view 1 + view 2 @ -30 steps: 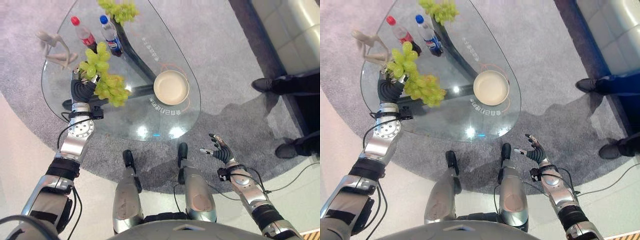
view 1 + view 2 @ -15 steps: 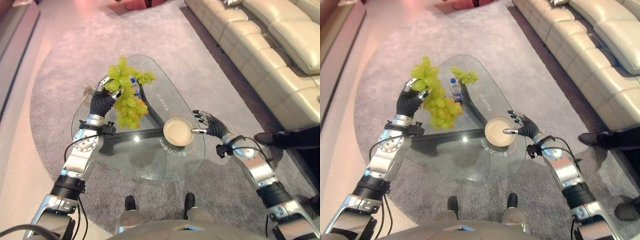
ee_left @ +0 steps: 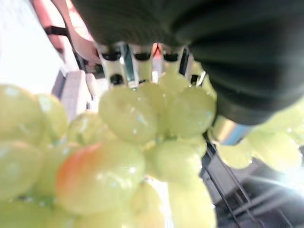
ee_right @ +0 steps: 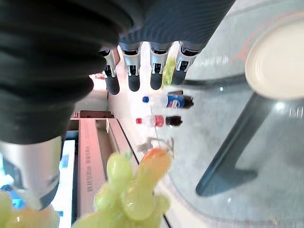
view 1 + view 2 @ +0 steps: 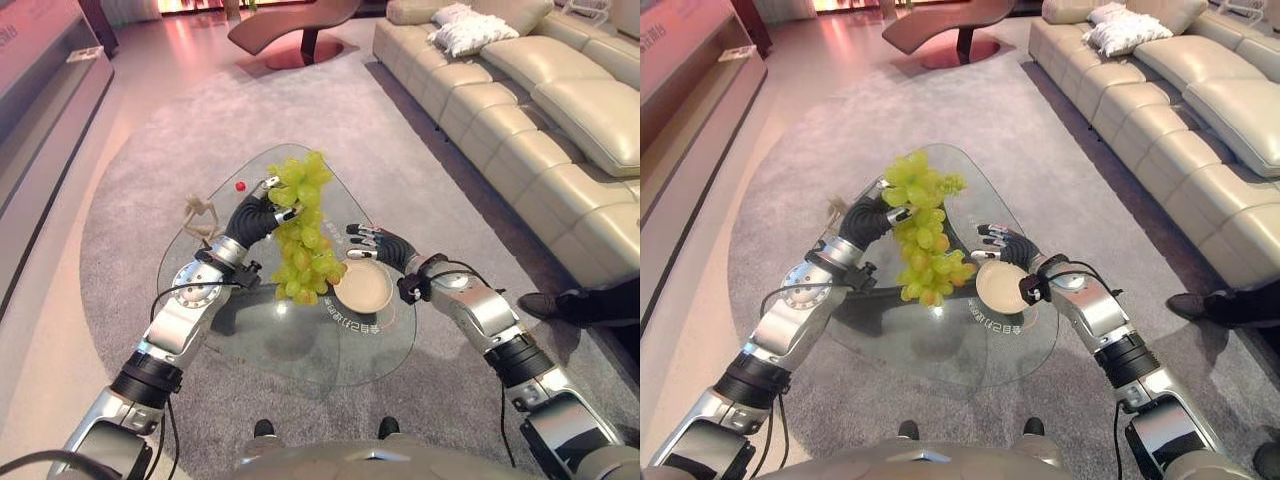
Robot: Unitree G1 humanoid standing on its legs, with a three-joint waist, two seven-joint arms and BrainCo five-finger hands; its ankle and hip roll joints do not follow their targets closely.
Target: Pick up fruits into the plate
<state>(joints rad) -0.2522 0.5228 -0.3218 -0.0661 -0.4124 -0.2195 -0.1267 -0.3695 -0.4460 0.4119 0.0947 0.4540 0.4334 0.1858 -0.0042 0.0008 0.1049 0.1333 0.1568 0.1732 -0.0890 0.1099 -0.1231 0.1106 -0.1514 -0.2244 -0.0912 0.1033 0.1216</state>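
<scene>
1. Left hand: clenched on top of green grape bunch, held up over the glass table; bunch hung down w/ its lower end just beside the plate, on the plate's left.
2. Right hand: released, fingers straight, holding nothing; above far edge of plate, near the grapes, not touching them.
3. Plate: cream, round, on table's right part, nothing in it.
4. Second, smaller grape bunch: on far part of table, partly hidden behind the held bunch.
5. Two bottles, one blue cap, one red cap: seen past right hand's fingers in right wrist view; labels too small to read.
6. Pale figurine: table's left edge, just beyond left wrist.
7. Table: clear glass, rounded, dark base under it; white lettering printed by plate, unreadable.
8. Room: grey round rug on pale floor; cream leather sofa at right w/ white cushion; brown lounge chair at far end.
9. Person's dark shoe at right edge.
</scene>
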